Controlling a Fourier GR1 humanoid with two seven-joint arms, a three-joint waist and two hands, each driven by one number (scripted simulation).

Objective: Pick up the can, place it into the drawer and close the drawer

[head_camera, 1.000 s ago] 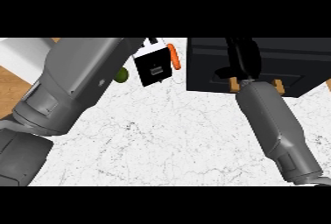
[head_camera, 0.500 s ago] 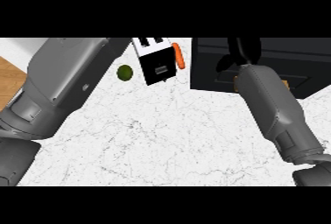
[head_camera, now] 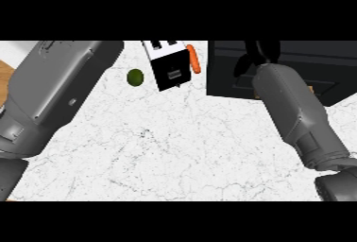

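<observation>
Apparently can wasn't visible anywhere; right hand (head_camera: 259, 51) was over dark drawer (head_camera: 226, 81) at upper right, open/closed couldn't tell, so can maybe held or inside already, drawer closing unclear.

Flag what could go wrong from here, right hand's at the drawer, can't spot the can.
1. The right hand lies over the black drawer unit; no can shows, so whether it went in can't be confirmed.
2. The right forearm hides the drawer front, so a closing push may go unchecked.
3. The left forearm passes close to the small green object and might knock it.
</observation>
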